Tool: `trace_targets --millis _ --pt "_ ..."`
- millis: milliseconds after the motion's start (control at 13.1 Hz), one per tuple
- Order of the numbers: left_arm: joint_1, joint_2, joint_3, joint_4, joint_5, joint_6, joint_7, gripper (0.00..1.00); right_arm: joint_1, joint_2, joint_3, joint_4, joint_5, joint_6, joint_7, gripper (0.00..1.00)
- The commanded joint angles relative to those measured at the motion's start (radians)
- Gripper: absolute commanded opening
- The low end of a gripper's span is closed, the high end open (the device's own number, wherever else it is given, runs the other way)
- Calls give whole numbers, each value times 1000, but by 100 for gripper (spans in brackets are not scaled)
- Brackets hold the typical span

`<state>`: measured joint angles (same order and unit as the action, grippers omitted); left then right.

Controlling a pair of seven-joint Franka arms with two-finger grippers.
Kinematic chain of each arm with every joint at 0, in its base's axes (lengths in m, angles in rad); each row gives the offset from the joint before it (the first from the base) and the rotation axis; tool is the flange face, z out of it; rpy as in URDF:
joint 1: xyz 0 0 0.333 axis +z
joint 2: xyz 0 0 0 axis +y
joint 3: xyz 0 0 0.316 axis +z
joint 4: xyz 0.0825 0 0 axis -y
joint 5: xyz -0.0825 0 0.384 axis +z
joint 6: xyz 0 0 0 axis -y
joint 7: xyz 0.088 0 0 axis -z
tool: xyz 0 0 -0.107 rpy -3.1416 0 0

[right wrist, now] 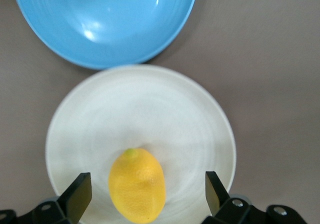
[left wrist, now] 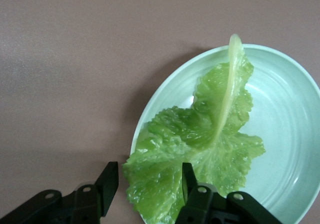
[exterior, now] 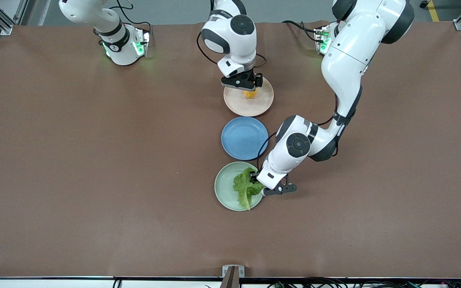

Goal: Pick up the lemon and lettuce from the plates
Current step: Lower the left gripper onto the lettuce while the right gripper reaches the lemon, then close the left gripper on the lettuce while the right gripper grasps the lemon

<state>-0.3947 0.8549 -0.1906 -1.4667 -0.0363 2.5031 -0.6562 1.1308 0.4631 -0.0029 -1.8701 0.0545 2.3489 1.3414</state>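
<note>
The lemon lies on the beige-pink plate, the plate nearest the robots' bases. My right gripper is well above it and open. In the right wrist view the lemon sits between the two spread fingers of the right gripper, apart from both. The lettuce lies on the mint green plate, nearest the front camera. My left gripper is low at that plate's rim, on the side toward the left arm's end. In the left wrist view the left gripper is open, its fingers straddling the edge of the lettuce.
An empty blue plate sits between the two task plates; it also shows in the right wrist view. The mint plate and the beige-pink plate show in the wrist views. Brown table surface surrounds the plates.
</note>
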Motion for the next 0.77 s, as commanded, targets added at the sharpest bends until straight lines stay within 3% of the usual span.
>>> trace_targets --millis 0,230,536,689 --pt "-6 7 3 17 21 8 -19 53 61 49 -17 51 -28 -6 86 100" --pt "2 1 5 17 24 8 -14 53 75 80 -19 61 -88 -2 133 100" --pt "10 -5 6 17 33 8 -13 52 101 161 -20 127 -105 7 182 100" --pt "10 -8 6 17 33 8 -13 47 102 177 -20 137 -148 10 183 100"
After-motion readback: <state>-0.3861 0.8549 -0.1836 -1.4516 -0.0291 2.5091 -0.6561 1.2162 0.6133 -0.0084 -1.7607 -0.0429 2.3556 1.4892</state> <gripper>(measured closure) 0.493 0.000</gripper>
